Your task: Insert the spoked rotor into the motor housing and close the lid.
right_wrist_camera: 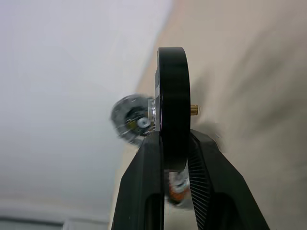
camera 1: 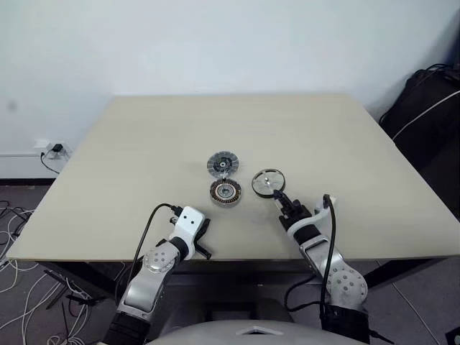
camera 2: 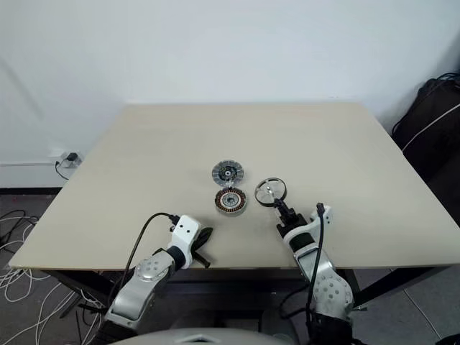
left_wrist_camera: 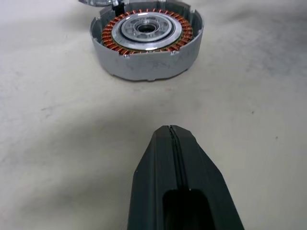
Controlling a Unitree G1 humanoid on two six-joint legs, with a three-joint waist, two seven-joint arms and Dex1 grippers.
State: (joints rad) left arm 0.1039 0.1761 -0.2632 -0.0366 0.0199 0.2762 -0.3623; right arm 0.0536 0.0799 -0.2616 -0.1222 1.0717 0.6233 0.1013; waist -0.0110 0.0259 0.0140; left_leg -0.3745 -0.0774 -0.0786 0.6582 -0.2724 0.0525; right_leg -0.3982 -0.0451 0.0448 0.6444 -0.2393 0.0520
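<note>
- A pale beige table (camera 1: pixel 144 144) stands against a plain white wall (camera 1: pixel 215 43); its top is bare apart from three small round motor parts grouped near the middle of its near half.
- On the floor to the robot's left lie loose cables (camera 1: pixel 21 266), with a power plug at the wall (camera 1: pixel 54 150). To the robot's right a dark bag or chair (camera 1: pixel 428 108) sits beside the table.
- The motor housing (camera 1: pixel 226 192) rests flat on the table, open side up: a grey cup with a copper-brown ring of windings around a silver centre. Nothing sits inside it besides those windings and hub.
- The lid (camera 1: pixel 223 164) lies just behind the housing, segmented face up, close to it.
- The spoked rotor (camera 1: pixel 269 182) is to the right of the housing, pinched edge-on by its rim between the fingers of the right gripper (camera 1: pixel 279 199), tilted up off the table.
- The left gripper (left_wrist_camera: pixel 170 132) has its two black fingers pressed together, empty, just above the table and aimed at the housing from the near side, apart from it.
</note>
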